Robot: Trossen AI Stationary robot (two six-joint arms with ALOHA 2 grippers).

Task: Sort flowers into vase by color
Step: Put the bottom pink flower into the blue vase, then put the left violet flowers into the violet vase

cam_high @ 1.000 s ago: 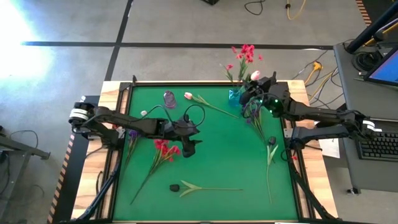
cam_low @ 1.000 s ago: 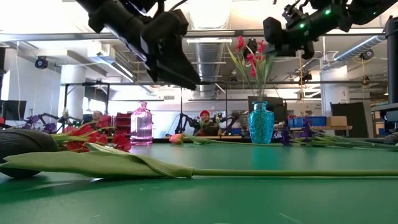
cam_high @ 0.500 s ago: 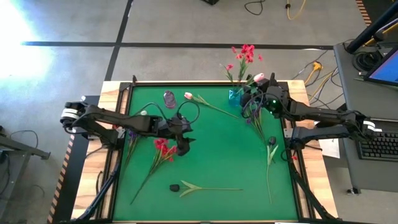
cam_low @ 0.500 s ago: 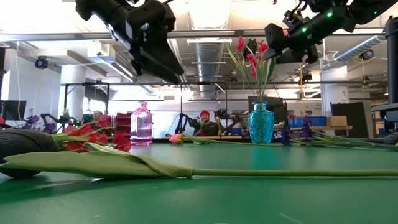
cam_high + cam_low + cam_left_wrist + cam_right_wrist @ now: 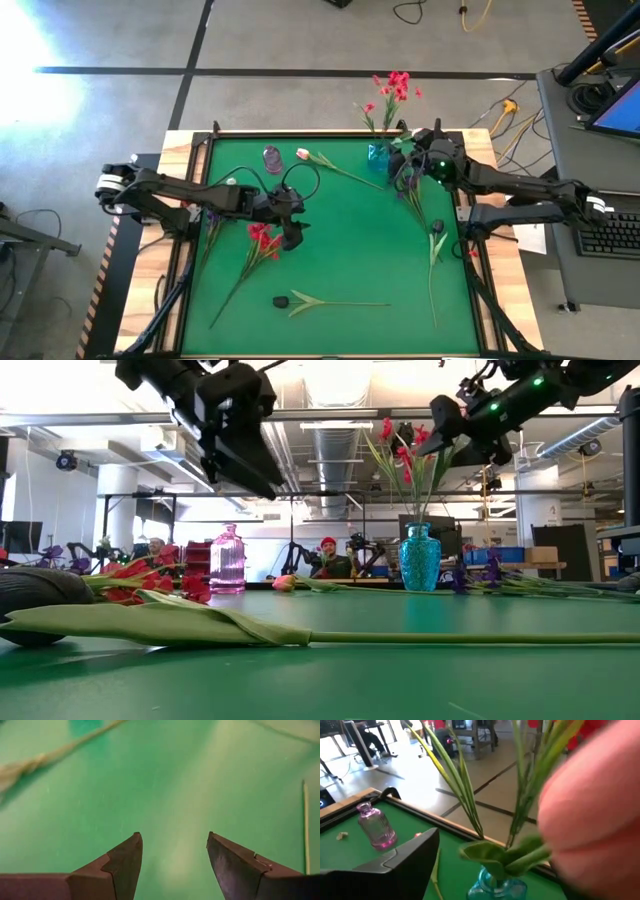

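The right hand is hovering above the teal vase at the table's one o'clock corner, letting go of a pale pink tulip whose bloom is filling much of the right wrist view, its green leaves hanging just over the vase mouth. Red clustered sprays are already standing in that vase, leaning outward past the table's far edge. The left hand is hanging over the middle of the table toward nine o'clock, its fingers about half open and holding nothing, right beside a red spray lying flat on the green cloth. Another pink tulip is lying near twelve o'clock, next to a small purple glass bottle. Purple sprays are lying by the right arm at two o'clock. A dark tulip is resting at six o'clock, and a second dark tulip at four o'clock. Beyond the table, the low view is showing an open workshop with ceiling ducts and people seated at distant desks.
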